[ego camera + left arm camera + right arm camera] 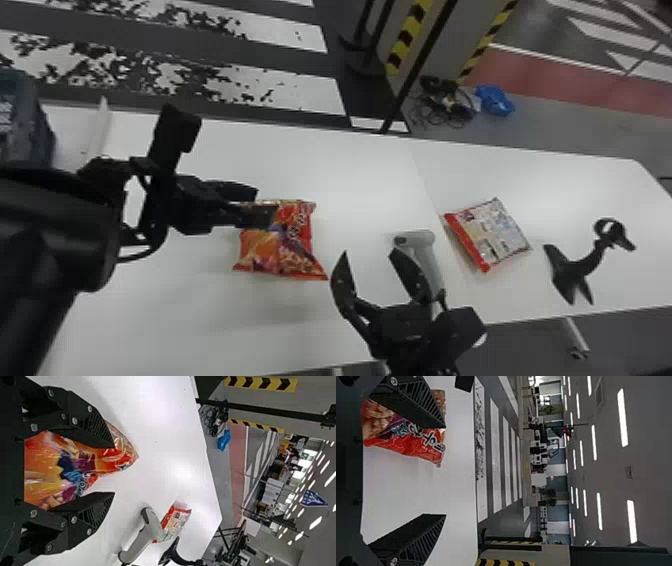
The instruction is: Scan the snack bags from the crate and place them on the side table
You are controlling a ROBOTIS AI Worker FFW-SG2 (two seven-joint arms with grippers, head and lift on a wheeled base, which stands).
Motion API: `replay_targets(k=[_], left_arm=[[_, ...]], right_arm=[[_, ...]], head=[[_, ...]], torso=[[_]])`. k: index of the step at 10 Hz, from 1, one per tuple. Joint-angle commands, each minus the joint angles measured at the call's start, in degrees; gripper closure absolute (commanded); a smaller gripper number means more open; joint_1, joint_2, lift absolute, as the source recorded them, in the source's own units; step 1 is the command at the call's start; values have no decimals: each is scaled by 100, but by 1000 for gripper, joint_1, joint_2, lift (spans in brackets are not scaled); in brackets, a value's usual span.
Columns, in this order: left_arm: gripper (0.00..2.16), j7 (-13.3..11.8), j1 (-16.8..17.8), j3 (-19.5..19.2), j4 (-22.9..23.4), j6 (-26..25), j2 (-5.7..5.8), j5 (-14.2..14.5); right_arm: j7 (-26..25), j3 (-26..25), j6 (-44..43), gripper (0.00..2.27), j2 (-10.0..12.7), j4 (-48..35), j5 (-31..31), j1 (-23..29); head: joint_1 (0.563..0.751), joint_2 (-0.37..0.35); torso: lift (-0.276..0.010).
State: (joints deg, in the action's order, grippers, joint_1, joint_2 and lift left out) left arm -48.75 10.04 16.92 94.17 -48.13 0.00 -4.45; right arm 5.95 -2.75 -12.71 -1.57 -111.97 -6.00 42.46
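In the head view, my left gripper (266, 203) is open at the upper edge of an orange-red snack bag (277, 252). In the left wrist view, the bag (79, 465) extends between the spread fingers of my left gripper (114, 470). My right gripper (369, 251) stands open right of that bag, beside the grey-white scanner (425, 250); in the right wrist view, one finger of the right gripper (445, 471) partly covers the bag (411, 443). Farther right, a second snack bag (492, 235) lies with its pale printed side up.
A black curved stand (577, 267) is on the white table (360, 175) right of the second bag. The dark blue crate (22, 120) is at the far left, partly behind my left arm, with a white strip (100, 127) near it.
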Motion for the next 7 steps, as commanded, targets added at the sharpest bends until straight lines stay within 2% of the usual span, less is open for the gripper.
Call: replay_targets(k=[1,2,3,4,5,6,7], left_arm=[[26,50,-133,-75,172,0,-15,15],[26,367,-380,-127,524,193,-15,-56],[29,613,-678,-233,840,738,-15,-170],[36,613,-898,-417,1086,1160,-15,-205],[39,648,-1162,-707,1341,1354,-15,-144],[43,815,-1496,-962,1631,1828,-15,-47],[49,1122,-1812,-1173,1895,2215,-15,6]], right_arm=[[3,-6,-51,76,-1,0,-24,26],[3,-15,-86,76,-1,0,-32,43],[3,-6,-103,76,-1,-9,-41,61],[12,-15,-174,76,-1,-44,-85,87],[29,-15,-174,76,-1,-88,-112,114],[64,-6,-156,76,-1,-141,-138,123],[82,3,-139,76,-1,-185,-173,131]], head=[[695,-350],[695,-350],[695,-350],[695,-350],[695,-345],[695,-325],[695,-289]], torso=[[-94],[-94],[-94],[-94],[-94],[-94],[-94]])
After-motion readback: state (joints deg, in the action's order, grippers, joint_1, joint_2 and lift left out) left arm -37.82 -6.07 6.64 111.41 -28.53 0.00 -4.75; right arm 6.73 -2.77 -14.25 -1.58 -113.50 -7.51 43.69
